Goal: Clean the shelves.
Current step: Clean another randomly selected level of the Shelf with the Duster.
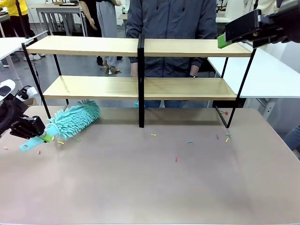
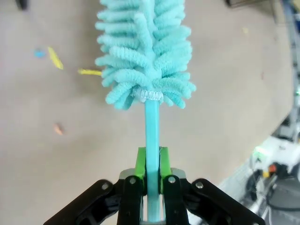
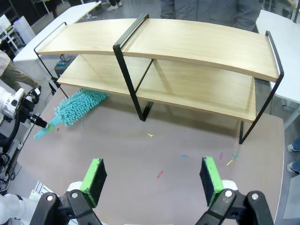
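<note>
While the shelves (image 1: 140, 86) stand at the worktop's (image 1: 150, 187) far side, left hand (image 1: 40, 133) pinches the duster (image 1: 75, 119) by its stiff handle; head looks soft, light. Right hand (image 3: 152, 180) spread.

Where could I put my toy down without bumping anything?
All four shelf boards look bare. The table in front is open, apart from tiny bright scraps. It is crowded at the left, where the left claw holds the fluffy duster.
</note>
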### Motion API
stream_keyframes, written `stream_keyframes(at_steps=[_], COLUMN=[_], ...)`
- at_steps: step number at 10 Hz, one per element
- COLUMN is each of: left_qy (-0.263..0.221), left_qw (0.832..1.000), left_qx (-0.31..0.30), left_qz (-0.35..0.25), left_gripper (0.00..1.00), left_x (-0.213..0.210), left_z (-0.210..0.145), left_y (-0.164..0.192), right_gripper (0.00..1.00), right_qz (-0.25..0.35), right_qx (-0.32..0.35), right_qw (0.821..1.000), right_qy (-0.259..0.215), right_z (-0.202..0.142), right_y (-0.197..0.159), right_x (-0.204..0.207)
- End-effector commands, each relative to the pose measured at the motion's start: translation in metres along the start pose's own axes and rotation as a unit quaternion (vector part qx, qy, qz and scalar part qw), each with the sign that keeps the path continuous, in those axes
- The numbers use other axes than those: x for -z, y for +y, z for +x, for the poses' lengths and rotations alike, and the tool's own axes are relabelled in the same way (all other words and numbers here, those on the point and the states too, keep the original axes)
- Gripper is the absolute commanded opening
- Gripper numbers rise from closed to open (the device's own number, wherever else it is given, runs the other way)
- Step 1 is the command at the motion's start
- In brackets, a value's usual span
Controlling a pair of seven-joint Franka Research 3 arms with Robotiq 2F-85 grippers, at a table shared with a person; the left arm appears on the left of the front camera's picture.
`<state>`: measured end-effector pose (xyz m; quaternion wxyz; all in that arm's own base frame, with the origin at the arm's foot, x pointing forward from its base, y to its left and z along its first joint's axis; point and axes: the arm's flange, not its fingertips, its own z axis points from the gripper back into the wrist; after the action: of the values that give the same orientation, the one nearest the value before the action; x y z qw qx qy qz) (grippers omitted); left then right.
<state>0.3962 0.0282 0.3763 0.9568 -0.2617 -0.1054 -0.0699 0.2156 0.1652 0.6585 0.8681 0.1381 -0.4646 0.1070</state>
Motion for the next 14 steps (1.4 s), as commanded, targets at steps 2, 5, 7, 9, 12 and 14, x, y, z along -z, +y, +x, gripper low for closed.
stream_keyframes(at_steps=[2, 5, 7, 9, 12, 14], left_qy=[-0.034, 0.013, -0.018, -0.05, -0.065, -0.127], left_qw=[0.996, 0.993, 0.989, 0.983, 0.968, 0.961], left_qx=[-0.072, -0.096, -0.115, -0.141, -0.177, -0.157], left_qz=[0.039, 0.066, 0.086, 0.108, 0.166, 0.187], left_gripper=[0.13, 0.13, 0.13, 0.13, 0.13, 0.13], left_x=[0.004, 0.001, -0.004, -0.006, -0.001, 0.002], left_z=[-0.001, -0.002, -0.004, -0.006, -0.011, -0.016], left_y=[0.001, 0.008, 0.008, 0.01, 0.009, -0.001], right_gripper=[1.0, 1.0, 1.0, 1.0, 1.0, 1.0], right_qz=[-0.004, -0.004, -0.004, -0.004, -0.004, -0.004], right_qx=[0.001, 0.001, 0.001, 0.001, 0.001, 0.001], right_qw=[1.0, 1.0, 1.0, 1.0, 1.0, 1.0], right_qy=[0.002, 0.002, 0.002, 0.002, 0.002, 0.002], right_z=[0.0, 0.0, 0.0, 0.0, 0.0, 0.0], right_y=[-0.001, -0.001, -0.001, -0.001, -0.001, -0.001], right_x=[0.0, 0.0, 0.0, 0.0, 0.0, 0.0])
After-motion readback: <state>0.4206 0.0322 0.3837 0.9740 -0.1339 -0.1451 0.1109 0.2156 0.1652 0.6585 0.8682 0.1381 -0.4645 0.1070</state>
